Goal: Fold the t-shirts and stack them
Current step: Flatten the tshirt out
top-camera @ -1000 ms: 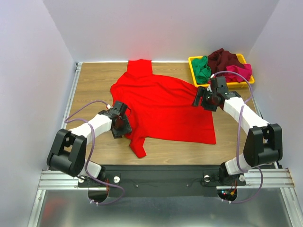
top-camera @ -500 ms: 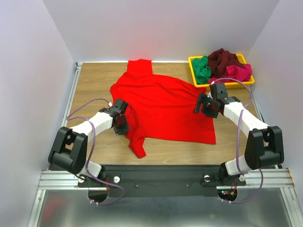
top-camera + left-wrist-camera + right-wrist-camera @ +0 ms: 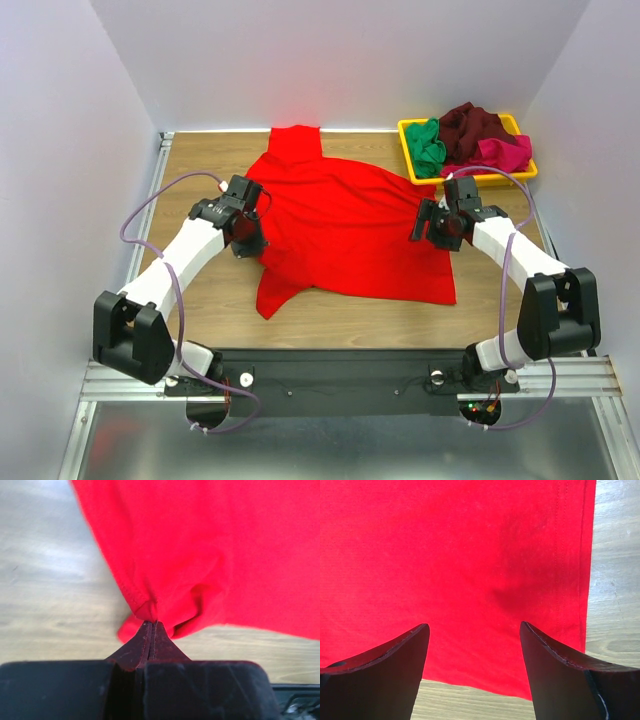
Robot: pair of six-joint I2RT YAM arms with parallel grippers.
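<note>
Arms reach forward from the near edge, elbows bent. The left claw [image 3: 151,622] is at the left edge of the red shirt [image 3: 350,225], which lies spread on the desk [image 3: 190,170]; the right claw [image 3: 474,627] is over its right side, near the tray [image 3: 402,140]. Only the left wrist view shows that claw pinched shut on a bunch of red hem. The right wrist view shows its jaws wide apart over flat cloth, holding nothing. Only the top view shows a green shirt [image 3: 428,146], maroon shirt [image 3: 470,125] and pink shirt [image 3: 506,152] heaped in the tray.
</note>
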